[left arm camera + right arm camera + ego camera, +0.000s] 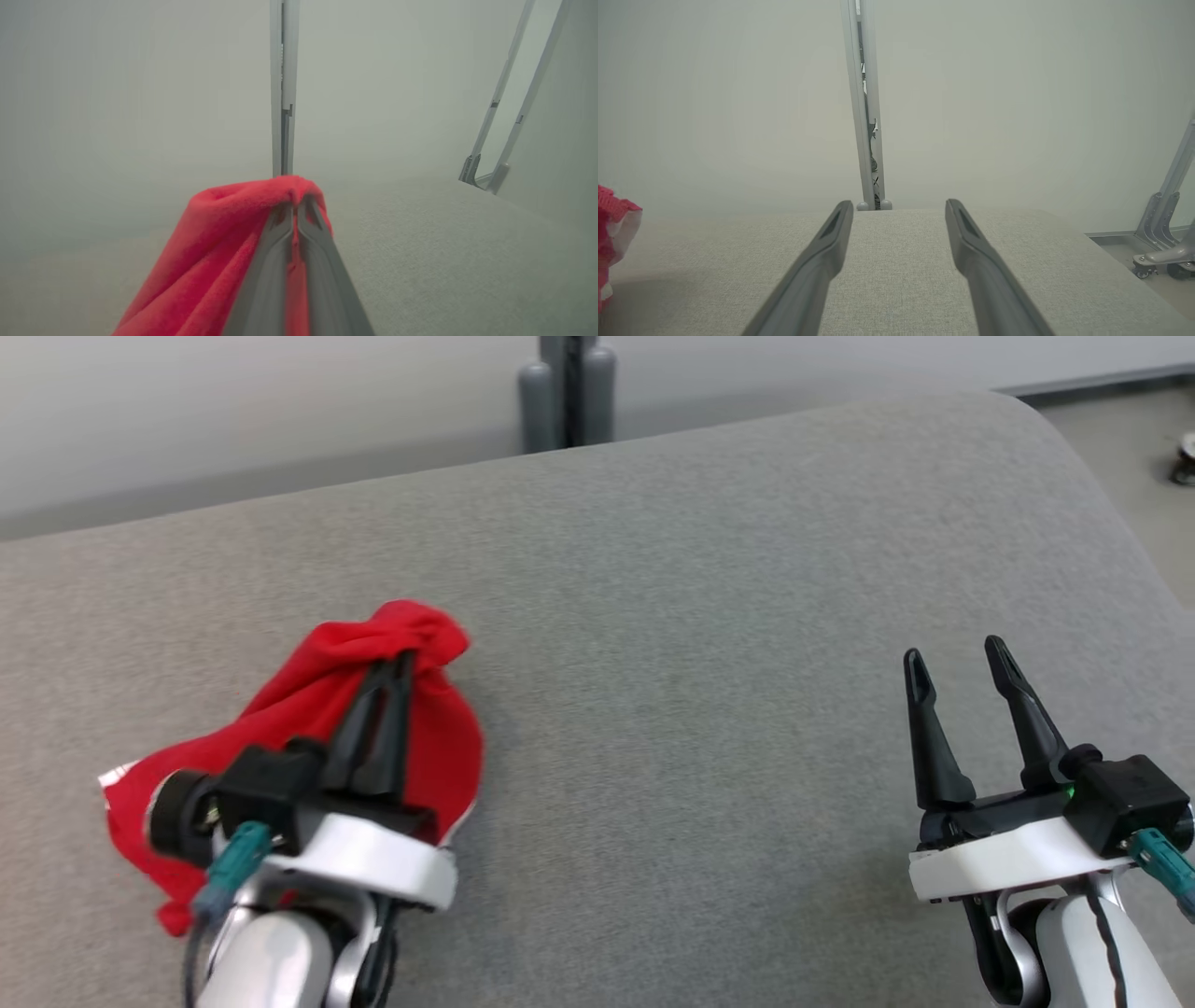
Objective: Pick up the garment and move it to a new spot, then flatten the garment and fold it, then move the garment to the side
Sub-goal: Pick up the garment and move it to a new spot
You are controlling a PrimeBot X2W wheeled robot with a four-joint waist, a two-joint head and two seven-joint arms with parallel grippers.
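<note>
Grey, finely woven padded surface with a rounded far corner, set before a pale matte wall and a grey upright post beyond the fingertips of both arms. Left gripper pressed together on a bunched peak of the red garment, pinched right at the tips. Remainder of the cloth draped back along and beneath the fingers toward the wrist, lowest folds apparently resting on the surface, though not certain from these views. Right gripper spread wide and holding nothing, bare surface between and ahead of its fingers, garment well off to the left of them. Fabric fleecy and napped, with soft rounded folds and a narrow white edging at the end nearest the left wrist. Judged light, limp and non-fragile: likely to sag and bunch from a single pinch, unlikely to slip from closed tips given the nap. Best taken for flattening at two separated points along an edge or at corners, one per gripper, rather than at the gathered middle.
</note>
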